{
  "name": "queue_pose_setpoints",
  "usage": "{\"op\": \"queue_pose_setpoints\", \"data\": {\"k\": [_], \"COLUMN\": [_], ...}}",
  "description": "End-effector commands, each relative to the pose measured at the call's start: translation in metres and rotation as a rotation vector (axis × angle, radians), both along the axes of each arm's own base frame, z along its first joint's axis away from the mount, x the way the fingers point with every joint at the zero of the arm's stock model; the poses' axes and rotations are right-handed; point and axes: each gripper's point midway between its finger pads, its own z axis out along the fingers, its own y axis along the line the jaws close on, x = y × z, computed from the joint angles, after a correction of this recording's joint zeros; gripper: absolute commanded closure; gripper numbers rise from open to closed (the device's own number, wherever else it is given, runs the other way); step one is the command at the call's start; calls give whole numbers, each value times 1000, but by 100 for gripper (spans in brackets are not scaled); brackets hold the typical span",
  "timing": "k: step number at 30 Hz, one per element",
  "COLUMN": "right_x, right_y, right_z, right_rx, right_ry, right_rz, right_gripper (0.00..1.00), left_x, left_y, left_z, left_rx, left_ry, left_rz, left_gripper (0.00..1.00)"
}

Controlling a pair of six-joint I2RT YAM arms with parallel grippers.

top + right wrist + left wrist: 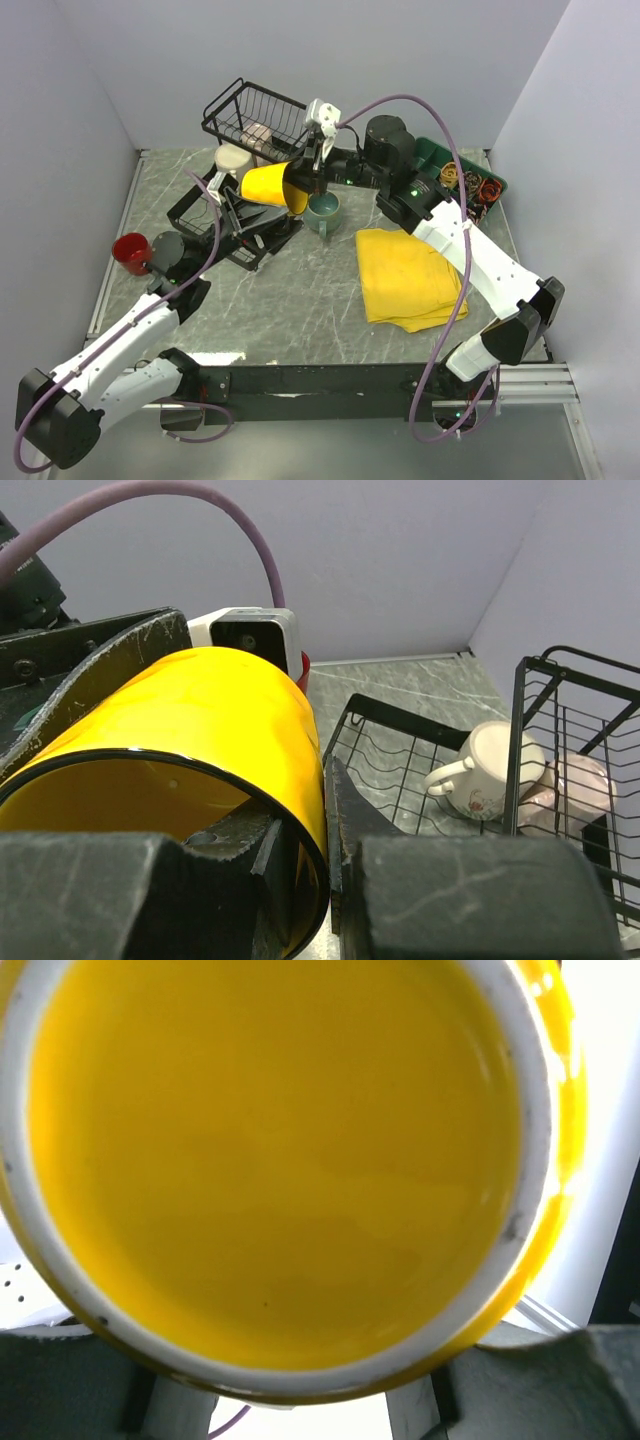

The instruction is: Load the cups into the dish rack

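As R gripper [310, 852] clamps, cup [200, 715] tilts.

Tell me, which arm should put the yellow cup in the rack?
Probably the left arm: the right end effector pinches the yellow cup by its rim beside the dish rack. The left end effector faces the cup's bottom, closing to take it over.

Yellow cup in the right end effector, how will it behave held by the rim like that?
The yellow cup looks glazed and glossy, so it may slip in the right end effector, which pinches only its rim. It seems rigid ceramic, likely to chip if dropped. Round-walled, it would probably roll if laid on its side.
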Motion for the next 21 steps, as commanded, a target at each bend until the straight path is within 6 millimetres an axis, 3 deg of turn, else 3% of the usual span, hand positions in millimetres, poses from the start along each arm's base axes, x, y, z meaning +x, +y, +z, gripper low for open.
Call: {"op": "queue_pose_setpoints", "data": {"k": [1,9,15,21], "right_x": [-28,-30,-29,-29], "right_y": [-8,-10,-7,-7], "right_z": [27,27,22,16], "right_rx": [52,50,45,38], "right_ry": [-70,-77,-62,-57], "right_rz": [66,67,73,75], "right_gripper": [100,100,100,100], "left_x": [-17,-20,-18,-17], "left_y": [16,27,23,22], "left_z": [42,48,50,47], "left_rx": [-83,-150,-136,-136], "left_ry": [-138,-136,-139,-147], "left_rz": [48,75,60,62], "left_gripper": [41,47,48,57]}}
